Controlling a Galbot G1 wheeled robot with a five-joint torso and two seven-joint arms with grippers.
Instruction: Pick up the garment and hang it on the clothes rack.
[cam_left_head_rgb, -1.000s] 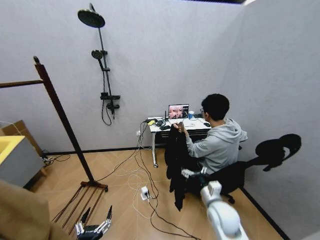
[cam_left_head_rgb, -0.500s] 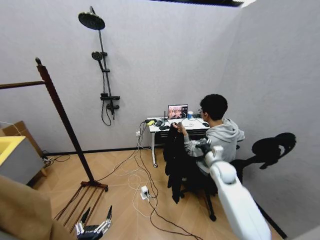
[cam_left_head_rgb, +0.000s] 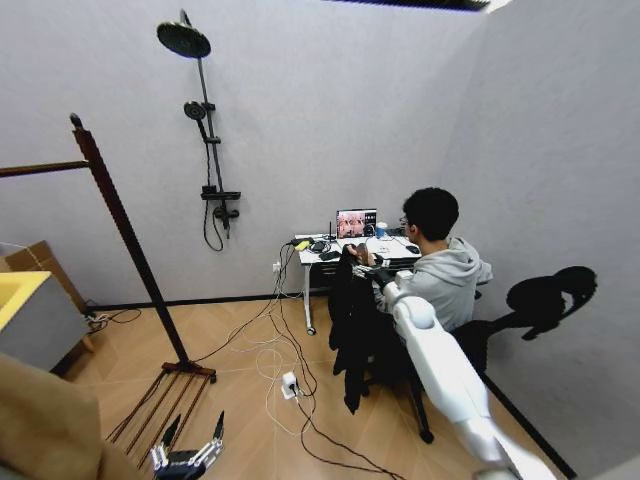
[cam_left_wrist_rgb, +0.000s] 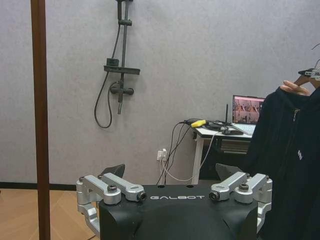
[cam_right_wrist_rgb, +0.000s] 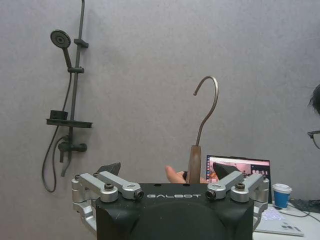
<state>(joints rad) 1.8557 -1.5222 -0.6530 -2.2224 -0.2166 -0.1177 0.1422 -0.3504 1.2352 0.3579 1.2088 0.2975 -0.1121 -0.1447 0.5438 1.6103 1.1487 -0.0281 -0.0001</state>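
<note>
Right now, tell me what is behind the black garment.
Behind the garment stand a white desk with a laptop, and the seated person holding its hanger. The cloth hides the desk's underside and the person's legs.

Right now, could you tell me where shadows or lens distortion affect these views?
Head view: wide-angle bending tilts the clothes rack post; the dark shape against the right wall is the chair's headrest, not a shadow. Right wrist view: even light, the hanger hook crisp against the wall. Left wrist view: the garment reads nearly featureless black.
</note>
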